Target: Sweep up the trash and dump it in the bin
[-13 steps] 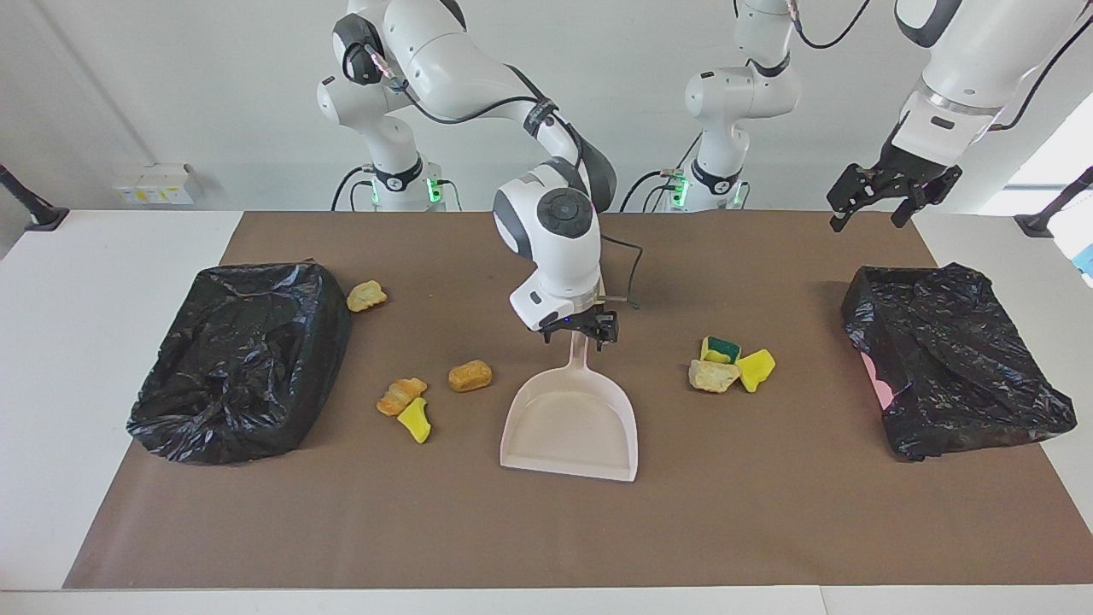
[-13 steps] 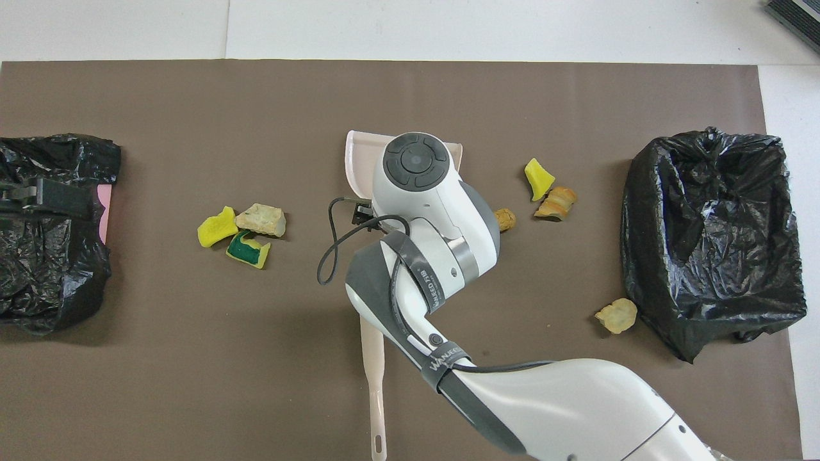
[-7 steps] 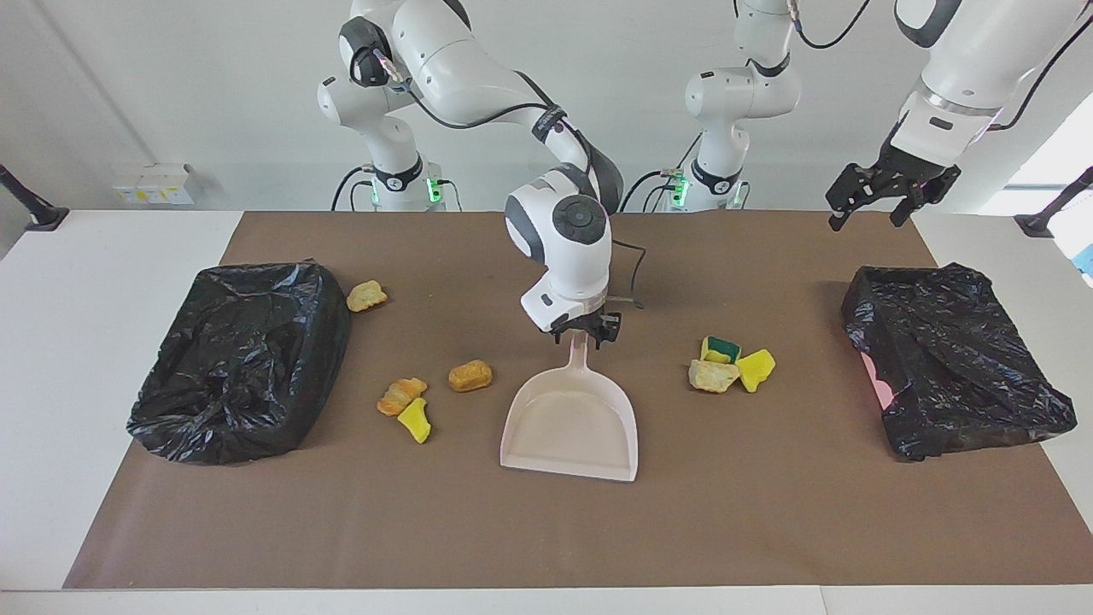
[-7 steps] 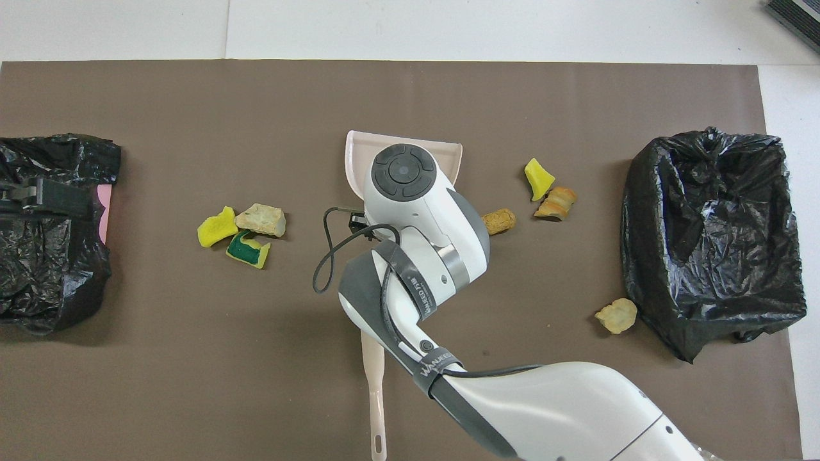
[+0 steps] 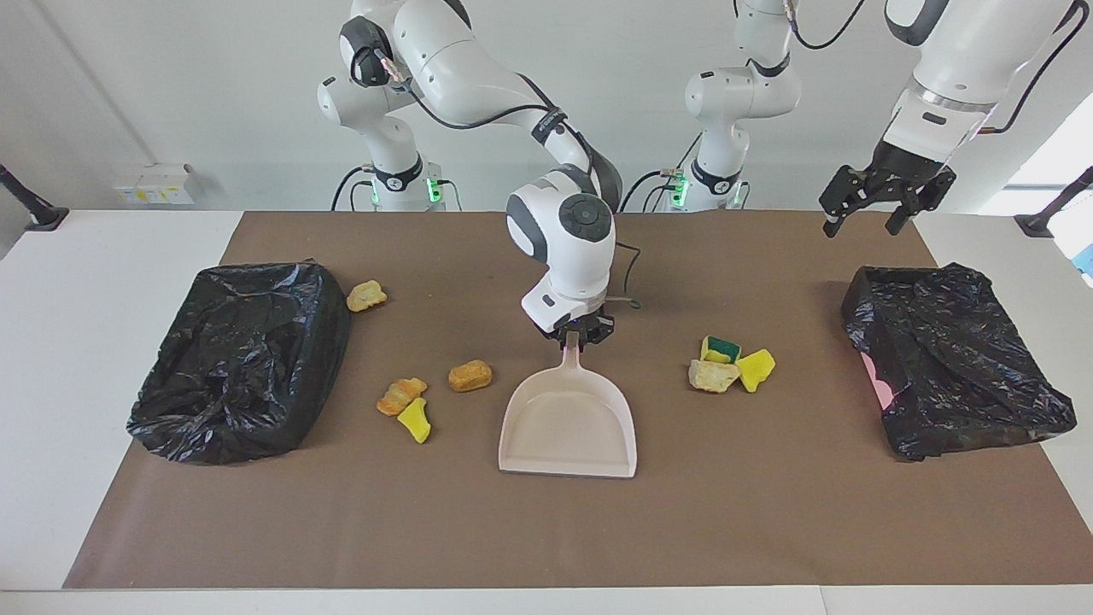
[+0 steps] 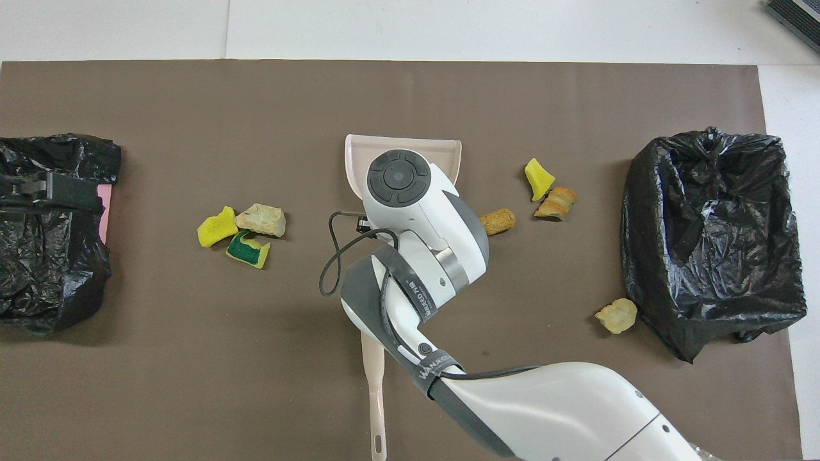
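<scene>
The beige dustpan (image 5: 569, 420) lies mid-table with its handle toward the robots. My right gripper (image 5: 573, 336) is shut on that handle. From overhead only the pan's mouth (image 6: 405, 143) shows past the right wrist. Three trash chunks (image 5: 726, 365) (image 6: 242, 229) are clustered toward the left arm's end. An orange-brown chunk (image 5: 470, 376) (image 6: 498, 221), another (image 5: 401, 395) and a yellow one (image 5: 416, 420) lie toward the right arm's end. A beige chunk (image 5: 366, 295) (image 6: 616, 315) sits beside the black-lined bin (image 5: 243, 359) (image 6: 711, 237). My left gripper (image 5: 864, 203) hangs open in the air.
A second black-lined bin (image 5: 948, 363) (image 6: 51, 256) stands at the left arm's end, with the left gripper over it. The dustpan's beige handle (image 6: 375, 397) runs toward the robots, partly hidden under the right arm.
The right gripper has closed onto the dustpan's handle, and the pan has shifted slightly. The left gripper has drifted a little.
</scene>
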